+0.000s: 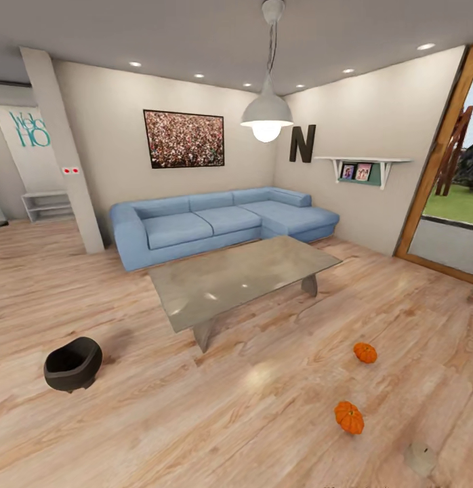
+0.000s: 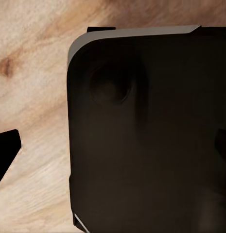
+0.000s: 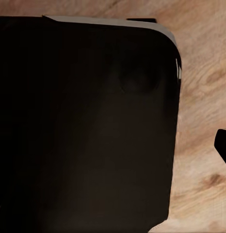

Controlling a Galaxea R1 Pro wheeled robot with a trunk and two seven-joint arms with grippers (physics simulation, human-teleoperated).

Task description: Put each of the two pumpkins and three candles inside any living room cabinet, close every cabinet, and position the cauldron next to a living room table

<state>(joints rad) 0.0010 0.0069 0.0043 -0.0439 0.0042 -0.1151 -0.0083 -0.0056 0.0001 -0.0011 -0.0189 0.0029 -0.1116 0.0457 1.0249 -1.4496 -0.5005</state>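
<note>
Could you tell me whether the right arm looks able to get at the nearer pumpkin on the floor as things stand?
Probably not yet. The nearer pumpkin lies on open floor with nothing blocking it, but the right wrist view faces a dark panel over bare planks.

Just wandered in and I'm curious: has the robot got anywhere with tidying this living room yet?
Nothing looks done yet. Both pumpkins lie on the wood floor, with a pale candle near them. The black cauldron sits on the floor, apart from the glass table. Nothing is visibly being held. Storing the items, closing cabinets and moving the cauldron all remain.
</note>
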